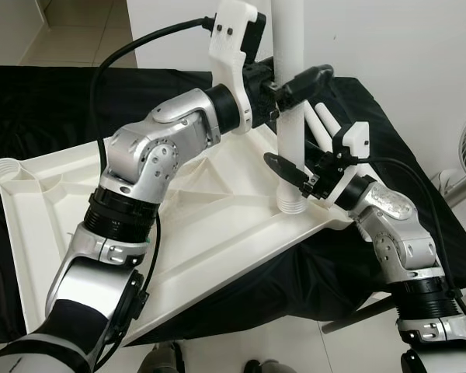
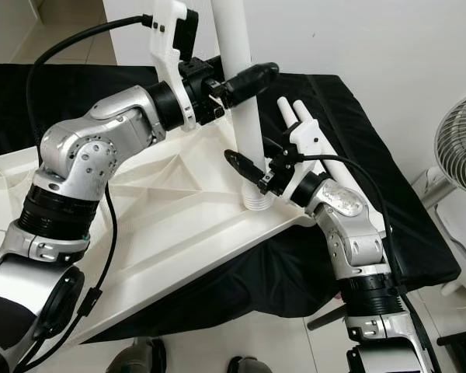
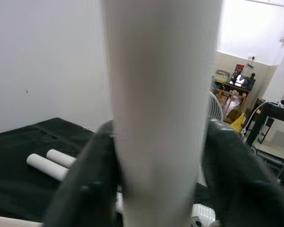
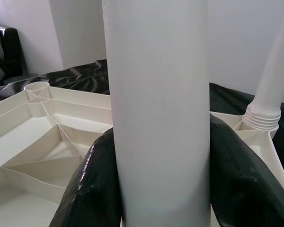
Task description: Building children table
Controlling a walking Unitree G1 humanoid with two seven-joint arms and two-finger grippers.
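The white children's tabletop [image 1: 217, 233] lies upside down on a black cloth, ribs facing up. A white round leg [image 1: 289, 116] is held upright above the tabletop, with the threaded end [image 1: 293, 203] at the bottom. My left gripper [image 1: 292, 84] is shut on this leg high up. My right gripper [image 1: 295, 175] is shut on it lower down, just above the thread. In both wrist views the leg [image 3: 161, 113] [image 4: 158, 109] sits tight between the black fingers. A second leg [image 4: 270, 80] stands in a corner socket.
Two spare white legs [image 2: 301, 116] lie on the black cloth behind my right arm. An empty corner socket [image 1: 4, 169] sits at the tabletop's far left. A fan [image 2: 460, 148] stands on the floor at the right. A white wall rises behind.
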